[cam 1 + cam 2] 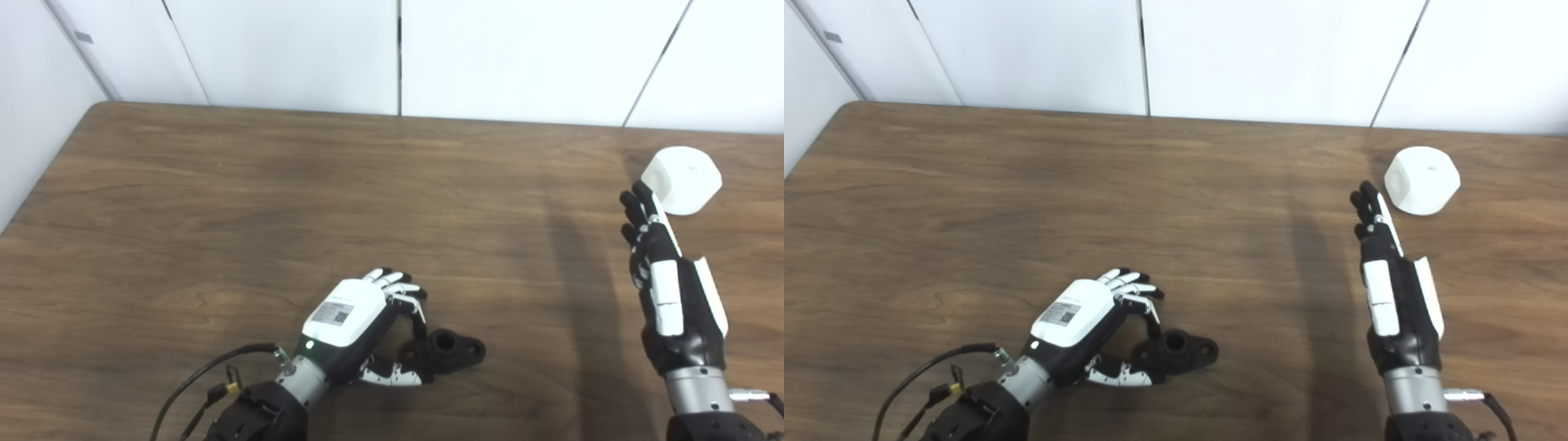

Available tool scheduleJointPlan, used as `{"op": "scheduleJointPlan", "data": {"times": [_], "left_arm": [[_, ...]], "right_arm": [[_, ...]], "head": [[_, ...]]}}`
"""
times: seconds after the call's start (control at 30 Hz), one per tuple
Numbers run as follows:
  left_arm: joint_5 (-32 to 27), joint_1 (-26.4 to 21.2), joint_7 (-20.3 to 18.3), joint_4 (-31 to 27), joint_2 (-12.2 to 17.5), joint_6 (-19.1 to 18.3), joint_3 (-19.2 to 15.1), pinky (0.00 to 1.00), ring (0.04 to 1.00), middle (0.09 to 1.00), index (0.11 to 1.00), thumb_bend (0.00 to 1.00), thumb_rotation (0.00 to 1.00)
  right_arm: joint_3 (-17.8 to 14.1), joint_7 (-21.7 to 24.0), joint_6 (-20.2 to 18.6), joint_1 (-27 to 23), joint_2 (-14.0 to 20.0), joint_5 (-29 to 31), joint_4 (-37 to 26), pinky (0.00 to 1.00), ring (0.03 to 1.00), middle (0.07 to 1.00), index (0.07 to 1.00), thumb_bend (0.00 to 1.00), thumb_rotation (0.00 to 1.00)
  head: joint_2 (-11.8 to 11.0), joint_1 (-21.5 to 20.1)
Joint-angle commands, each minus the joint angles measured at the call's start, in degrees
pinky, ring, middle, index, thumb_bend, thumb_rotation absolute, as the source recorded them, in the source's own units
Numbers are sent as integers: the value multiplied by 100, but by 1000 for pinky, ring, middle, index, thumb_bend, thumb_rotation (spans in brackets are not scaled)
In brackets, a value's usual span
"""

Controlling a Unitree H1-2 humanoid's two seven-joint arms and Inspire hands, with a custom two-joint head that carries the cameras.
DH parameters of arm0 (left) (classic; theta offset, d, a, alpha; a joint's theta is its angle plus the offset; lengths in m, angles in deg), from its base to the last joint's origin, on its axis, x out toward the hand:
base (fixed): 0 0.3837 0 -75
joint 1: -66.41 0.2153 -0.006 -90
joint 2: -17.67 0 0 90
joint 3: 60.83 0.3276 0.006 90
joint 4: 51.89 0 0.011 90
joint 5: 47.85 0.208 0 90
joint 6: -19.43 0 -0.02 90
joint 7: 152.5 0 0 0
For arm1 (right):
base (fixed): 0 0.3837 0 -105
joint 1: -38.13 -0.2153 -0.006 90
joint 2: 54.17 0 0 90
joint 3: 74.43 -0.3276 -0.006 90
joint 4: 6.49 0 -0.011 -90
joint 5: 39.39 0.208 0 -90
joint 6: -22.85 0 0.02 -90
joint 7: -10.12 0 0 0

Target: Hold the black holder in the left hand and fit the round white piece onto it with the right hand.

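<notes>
While the black holder (450, 352) lies flat on the brown table (245, 202) near its front edge, the left hand (355, 324) curls around its left end, thumb against it and fingers arched above; whether it truly grips is unclear. Well apart, the right hand (1387, 288) stands edge-on with fingers straight and empty, fingertips just beside the round white piece (1422, 180) resting near the far right.

Black holder (450, 351), small, matte, raised round socket open at top, flat lobed flange with a hole, lying flat near front edge of brown surface, round white piece (1422, 180), faceted puck with tiny centre hole, resting well apart at far right
</notes>
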Motion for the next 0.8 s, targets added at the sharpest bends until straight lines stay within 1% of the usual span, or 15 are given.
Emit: {"op": "scheduleJointPlan", "data": {"times": [0.0, 0.13, 0.23, 0.4, 0.43, 0.5, 0.57, 0.63, 0.67, 0.7, 0.73, 0.77], "left_arm": [[299, 176, -388, 83, 120, -67, 18, 999, 913, 807, 489, 519, 51], [501, 232, -329, 184, 52, -201, -128, 973, 900, 802, 489, 519, 51], [482, 307, -195, 299, -16, -218, -259, 945, 890, 796, 489, 518, 49], [435, 444, -66, 320, -111, -164, -410, 924, 889, 796, 490, 517, 47], [422, 459, -41, 318, -126, -153, -436, 923, 889, 796, 490, 517, 47], [405, 485, -2, 300, -156, -138, -479, 921, 887, 793, 490, 517, 47], [399, 509, 9, 280, -177, -126, -510, 914, 887, 792, 490, 517, 46], [390, 535, 41, 280, -192, -102, -541, 909, 887, 792, 490, 517, 46], [382, 554, 65, 284, -199, -91, -557, 905, 885, 791, 490, 516, 46], [376, 567, 83, 291, -199, -80, -570, 903, 885, 790, 490, 516, 46], [369, 579, 94, 300, -199, -75, -584, 901, 883, 789, 489, 517, 46], [362, 597, 97, 301, -202, -70, -596, 900, 881, 788, 489, 517, 46]], "right_arm": [[95, -141, 93, 828, -214, -24, -265, 1000, 1000, 954, 968, 668, 1000], [158, -211, 91, 878, -220, 17, -281, 1000, 1000, 953, 966, 677, 1000], [179, -283, 66, 923, -235, -49, -309, 1000, 1000, 947, 960, 676, 1000], [155, -338, 38, 921, -148, -122, -348, 1000, 1000, 949, 955, 675, 1000], [144, -348, 30, 898, -122, -151, -354, 1000, 1000, 950, 955, 677, 1000], [86, -374, -63, 836, -78, -222, -430, 1000, 1000, 950, 956, 678, 1000], [0, -371, -157, 786, 4, -295, -523, 1000, 1000, 949, 954, 691, 1000], [-110, -351, -188, 728, 97, -328, -583, 1000, 999, 954, 952, 686, 1000], [-163, -339, -236, 704, 125, -351, -624, 1000, 1000, 955, 951, 687, 1000], [-211, -324, -318, 672, 139, -374, -681, 1000, 1000, 956, 952, 683, 1000], [-248, -303, -440, 631, 160, -439, -749, 1000, 1000, 958, 955, 675, 1000], [-279, -281, -549, 598, 182, -515, -814, 1000, 1000, 959, 959, 638, 985]], "head": [[2, -1], [-26, -170], [-33, -238], [-156, -388], [-210, -451], [-238, -487], [-333, -572], [-371, -602], [-438, -629], [-448, -633], [-480, -648], [-533, -670]]}}
